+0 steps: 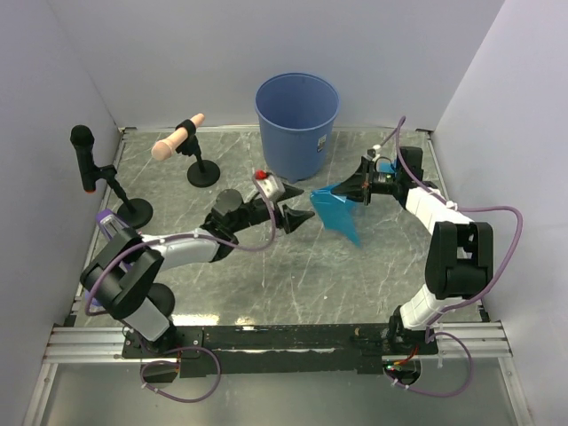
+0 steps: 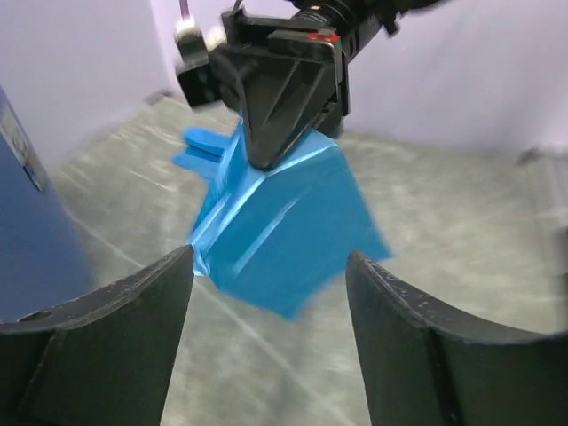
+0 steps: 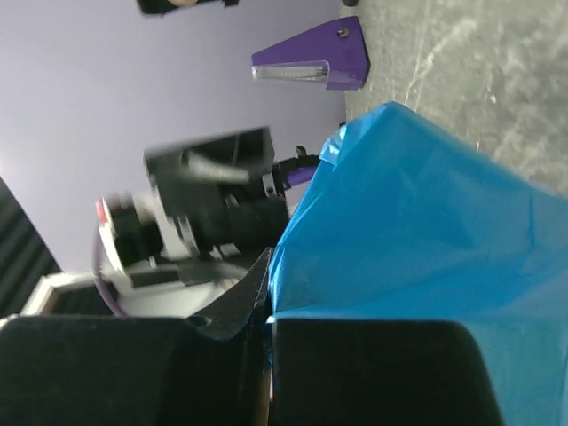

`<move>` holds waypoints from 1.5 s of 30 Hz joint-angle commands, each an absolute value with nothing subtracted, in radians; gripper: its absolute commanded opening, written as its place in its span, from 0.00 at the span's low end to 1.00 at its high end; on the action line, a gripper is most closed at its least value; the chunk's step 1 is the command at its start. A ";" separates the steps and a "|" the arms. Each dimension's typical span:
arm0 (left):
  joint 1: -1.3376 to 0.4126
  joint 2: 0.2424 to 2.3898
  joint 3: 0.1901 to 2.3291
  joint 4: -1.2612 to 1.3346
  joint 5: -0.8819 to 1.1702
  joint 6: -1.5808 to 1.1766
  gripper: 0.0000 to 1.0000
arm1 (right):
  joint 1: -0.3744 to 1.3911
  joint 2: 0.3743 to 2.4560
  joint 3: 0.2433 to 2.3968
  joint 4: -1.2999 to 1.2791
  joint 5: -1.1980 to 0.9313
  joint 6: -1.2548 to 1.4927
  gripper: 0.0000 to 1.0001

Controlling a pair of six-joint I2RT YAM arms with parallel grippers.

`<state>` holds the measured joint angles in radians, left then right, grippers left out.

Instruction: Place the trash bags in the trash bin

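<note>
Bag offered across
My right gripper (image 1: 358, 191) pinches the bag (image 1: 337, 213) aloft so my wide-open left gripper (image 1: 295, 218) can grab it.

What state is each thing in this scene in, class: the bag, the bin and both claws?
Thin bright-blue plastic film bag: hanging outside the bin.
Round blue plastic bin: upright, open-topped.
Left claw: open, facing the bag, apart from it.
Right claw: shut on the bag.
</note>
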<state>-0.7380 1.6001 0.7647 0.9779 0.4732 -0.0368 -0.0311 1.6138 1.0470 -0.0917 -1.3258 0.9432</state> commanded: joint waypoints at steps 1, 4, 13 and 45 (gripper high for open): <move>-0.719 1.591 0.738 0.899 0.653 -0.463 0.77 | -0.034 1.548 1.064 0.070 -1.405 0.893 0.00; -0.721 1.626 0.764 0.943 0.624 -0.498 0.80 | -0.032 1.551 1.100 0.043 -1.417 0.874 0.00; -0.716 1.793 0.914 0.999 0.597 -0.488 0.80 | -0.006 1.525 1.189 -0.066 -1.427 0.812 0.00; -0.660 1.873 1.008 1.052 0.825 -0.647 0.10 | -0.015 1.578 1.198 -0.091 -1.374 0.772 0.00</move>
